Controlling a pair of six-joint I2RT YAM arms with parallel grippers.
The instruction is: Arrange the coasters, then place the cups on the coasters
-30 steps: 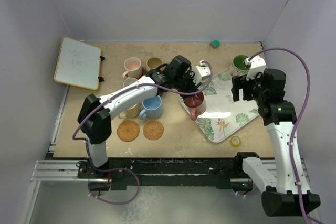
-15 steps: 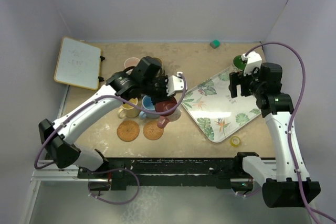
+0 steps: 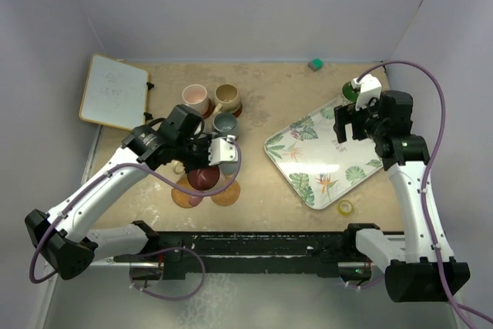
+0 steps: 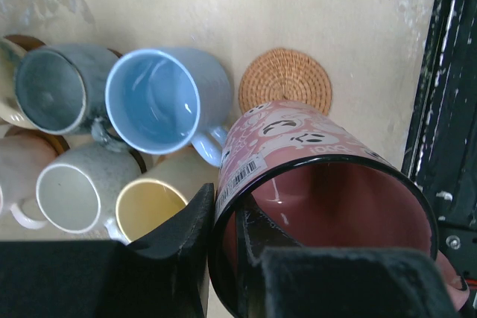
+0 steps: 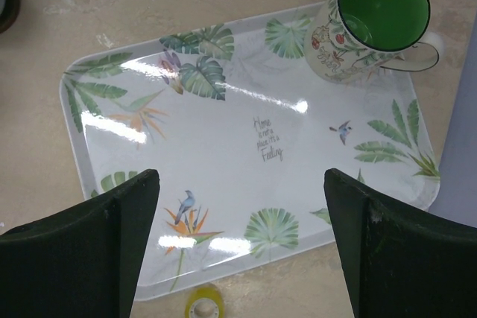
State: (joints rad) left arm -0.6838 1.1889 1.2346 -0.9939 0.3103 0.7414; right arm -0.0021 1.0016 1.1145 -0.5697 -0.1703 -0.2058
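Note:
My left gripper is shut on the rim of the red cup, one finger inside and one outside. From above, the red cup hangs over two woven tan coasters near the table's front. One woven coaster shows just beyond it. The light blue cup, the grey cup, a speckled cup and the yellow cup crowd beside it. The green cup stands on the tray's far corner. My right gripper hovers open above the tray, holding nothing.
The leaf-patterned tray lies at the right, with a yellow tape roll off its near corner. A whiteboard lies at the back left. The pink cup and the tan cup stand behind the cluster. A small green block sits by the back wall.
My left arm has carried the red cup off the tray, leftward and nearer, to above the two coasters. My right gripper has opened a little wider and shifted slightly toward the green cup.

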